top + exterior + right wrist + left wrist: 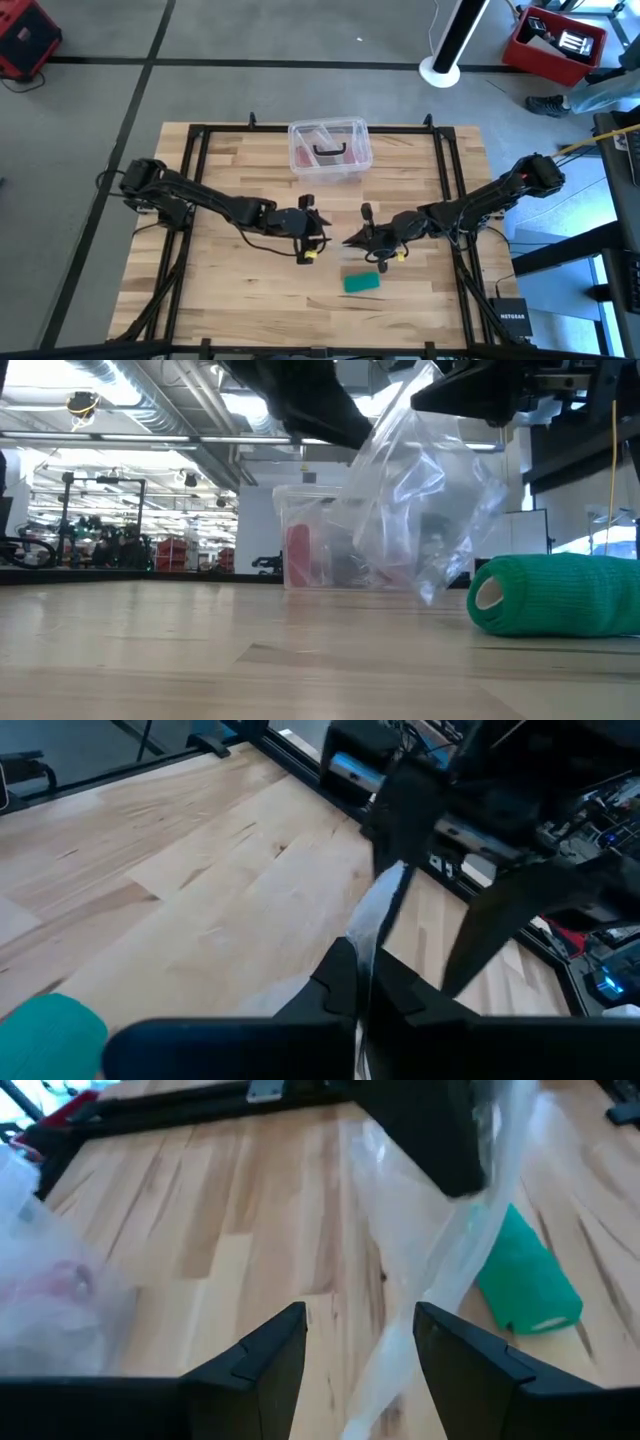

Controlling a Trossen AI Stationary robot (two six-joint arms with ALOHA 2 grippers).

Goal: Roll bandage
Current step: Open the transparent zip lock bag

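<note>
Pinching a clear plastic bag (420, 500), the right gripper (362, 982) is holding it up mid-table.
Left gripper (360, 1342) is gaping around the bag; bandage (362, 283) is lying rolled near the table's (220, 300) front edge.

I see my two arms (215, 205) as matte black jointed links, thin cables alongside, yellow tags near the jaws.

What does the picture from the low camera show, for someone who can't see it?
A rolled green bandage lies on its side on the wooden table at right. A clear plastic bag hangs from dark robot arms above, in front of a clear box.
</note>
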